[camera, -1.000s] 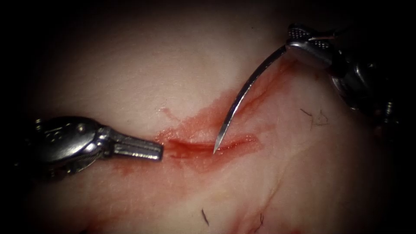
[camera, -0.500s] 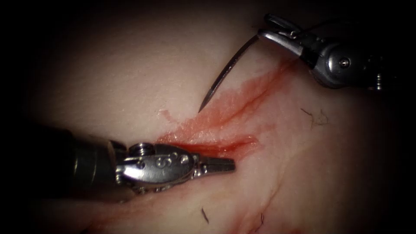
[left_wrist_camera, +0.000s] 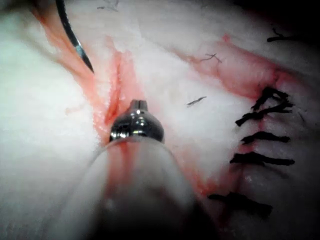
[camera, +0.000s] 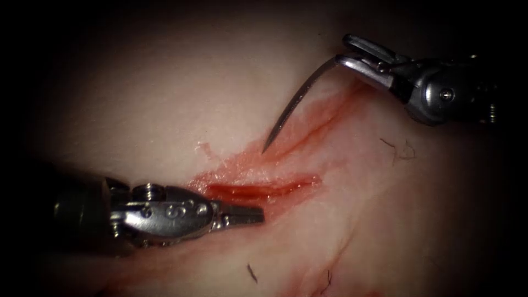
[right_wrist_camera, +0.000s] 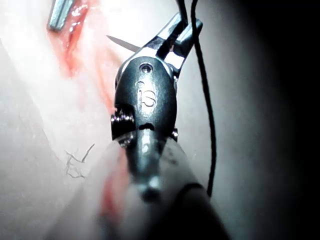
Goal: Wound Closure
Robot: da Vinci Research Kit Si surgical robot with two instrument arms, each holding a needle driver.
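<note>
Right tool (camera: 352,55): enters the endoscope view from 2 o'clock. Jaws clamped on the needle (camera: 291,107) at its blunt rear end. A stamped mark on the tool body in the right wrist view (right_wrist_camera: 146,97) reads roughly as an "S" or "5"; not certain.

Needle: curved, held in the air above the tissue (camera: 165,99). It runs from the jaws toward 7 o'clock, and its point hangs just above the red fluid (camera: 308,124), toward 12 o'clock from the cut (camera: 258,190). Not in the tissue.

Thread (right_wrist_camera: 205,105): dark, seen in the right wrist view passing beside the right tool's jaws and trailing along its body.

Left tool (camera: 250,216): enters from 8 o'clock. Jaws closed together, holding nothing, tip lying at the 6 o'clock edge of the cut toward its left end; contact with the tissue cannot be told. Stamped digit on its body reads as "5" or "S".

Cut: short open slit at the centre of the endoscope view, with red fluid in it.

Stitches (left_wrist_camera: 260,137): a row of dark stitches across a second line, seen in the left wrist view.

Cut ends of thread (camera: 396,148): short dark scraps on the tissue right of the cut; another at 6 o'clock (camera: 252,273).
</note>
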